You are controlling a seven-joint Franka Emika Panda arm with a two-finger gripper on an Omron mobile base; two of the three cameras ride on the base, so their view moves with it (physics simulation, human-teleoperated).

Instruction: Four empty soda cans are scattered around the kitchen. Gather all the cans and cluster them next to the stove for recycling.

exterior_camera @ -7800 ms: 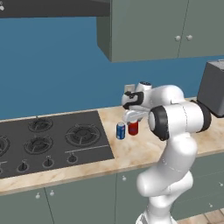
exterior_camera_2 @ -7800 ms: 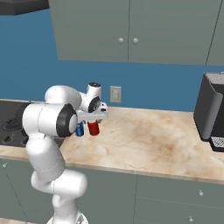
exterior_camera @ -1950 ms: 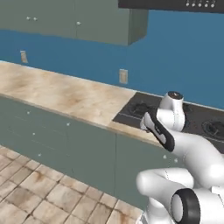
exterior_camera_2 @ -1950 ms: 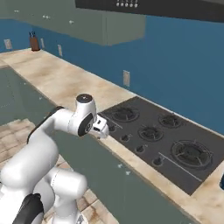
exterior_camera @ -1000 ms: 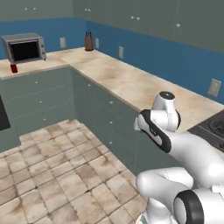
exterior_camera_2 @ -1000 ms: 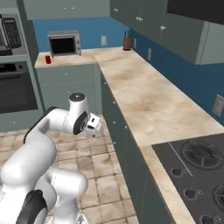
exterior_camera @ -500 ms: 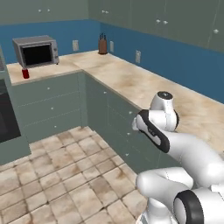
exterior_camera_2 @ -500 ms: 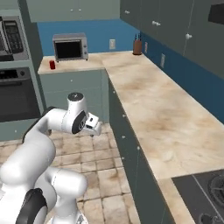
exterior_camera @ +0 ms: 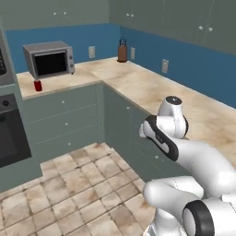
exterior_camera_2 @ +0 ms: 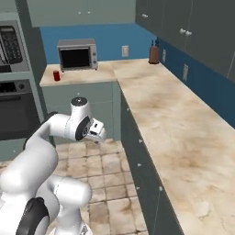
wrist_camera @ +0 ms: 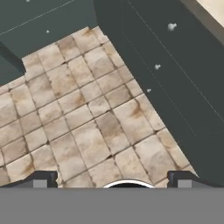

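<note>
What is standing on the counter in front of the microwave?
A red soda can stands upright on the counter, just off the microwave's front left corner as the base views show it. Anything behind the microwave is hidden by its body.

You are looking at a home kitchen. An L-shaped counter with a mottled beige stone top [exterior_camera: 138,85] runs over grey-green cabinet doors and drawers [exterior_camera: 64,122] along a blue back wall [exterior_camera_2: 110,39]. A silver microwave with a dark door [exterior_camera: 48,59] sits on the counter near a wooden knife block [exterior_camera: 122,52]. A built-in black oven [exterior_camera_2: 16,110] stands at the left, and tan stone tiles [wrist_camera: 83,127] cover the floor.
</note>
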